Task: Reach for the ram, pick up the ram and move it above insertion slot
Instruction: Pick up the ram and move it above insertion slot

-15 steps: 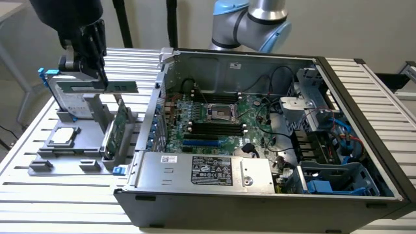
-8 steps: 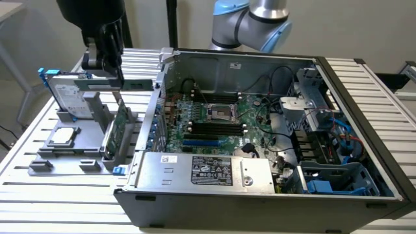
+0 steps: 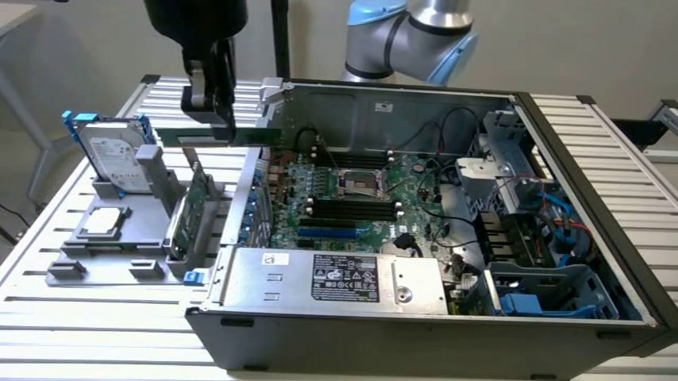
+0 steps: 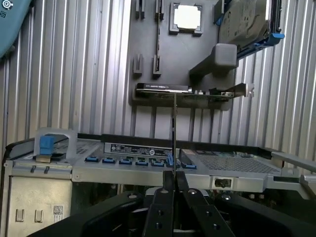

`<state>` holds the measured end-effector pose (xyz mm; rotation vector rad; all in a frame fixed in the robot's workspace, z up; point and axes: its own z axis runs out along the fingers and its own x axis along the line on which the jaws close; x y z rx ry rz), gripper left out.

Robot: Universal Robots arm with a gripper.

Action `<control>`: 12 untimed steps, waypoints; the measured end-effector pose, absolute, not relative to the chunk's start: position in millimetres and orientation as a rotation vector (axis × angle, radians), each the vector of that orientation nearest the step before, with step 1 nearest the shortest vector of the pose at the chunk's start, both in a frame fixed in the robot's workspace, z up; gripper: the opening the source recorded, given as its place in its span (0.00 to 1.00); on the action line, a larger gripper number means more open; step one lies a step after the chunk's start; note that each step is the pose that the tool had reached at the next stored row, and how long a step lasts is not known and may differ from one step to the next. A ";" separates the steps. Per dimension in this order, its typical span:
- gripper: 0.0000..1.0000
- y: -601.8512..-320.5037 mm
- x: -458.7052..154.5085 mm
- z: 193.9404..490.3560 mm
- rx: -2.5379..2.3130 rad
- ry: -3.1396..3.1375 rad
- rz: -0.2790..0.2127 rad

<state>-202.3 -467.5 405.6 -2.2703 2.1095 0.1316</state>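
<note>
Clamped edge-on between two black fingers [image 4: 160, 207] at the lower centre of the wrist view, the ram [image 4: 175, 133] rises as a thin dark line toward the middle of the frame. In the exterior view the same ram [image 3: 217, 136] appears in the upper left as a long, narrow green stick held level and lifted clear of everything below, with the end effector [image 3: 212, 111] gripping it from above near its middle. One end reaches toward the wall of the open computer case [image 3: 593, 317], whose motherboard [image 3: 350, 198] and black slots [image 3: 344, 208] lie lower and further toward the exterior view's right. Directly beneath the ram a grey fixture [image 3: 117, 238] sits on the ribbed metal tabletop [image 3: 85, 309], carrying a silver hard drive [image 3: 111, 155] standing on edge, a taller green card [image 3: 190, 214] upright in its holder, and a square processor chip [image 3: 104, 221] lying flat. A pale blue and silver robot arm [image 3: 418, 36] occupies the upper centre behind the case.
</note>
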 end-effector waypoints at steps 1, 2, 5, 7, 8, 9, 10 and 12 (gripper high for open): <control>0.13 -466.8 -198.1 405.5 -2.270 2.109 0.132; 0.13 -465.9 -193.9 405.6 -2.270 2.109 0.132; 0.13 -462.3 -182.3 405.5 -2.270 2.109 0.132; 0.13 -459.3 -174.6 405.5 -2.270 2.109 0.132; 0.13 -457.8 -171.0 405.4 -2.270 2.109 0.132; 0.13 -456.3 -167.5 405.4 -2.270 2.109 0.132; 0.13 -454.6 -163.9 405.4 -2.270 2.109 0.132; 0.13 -450.7 -157.6 405.2 -2.270 2.110 0.132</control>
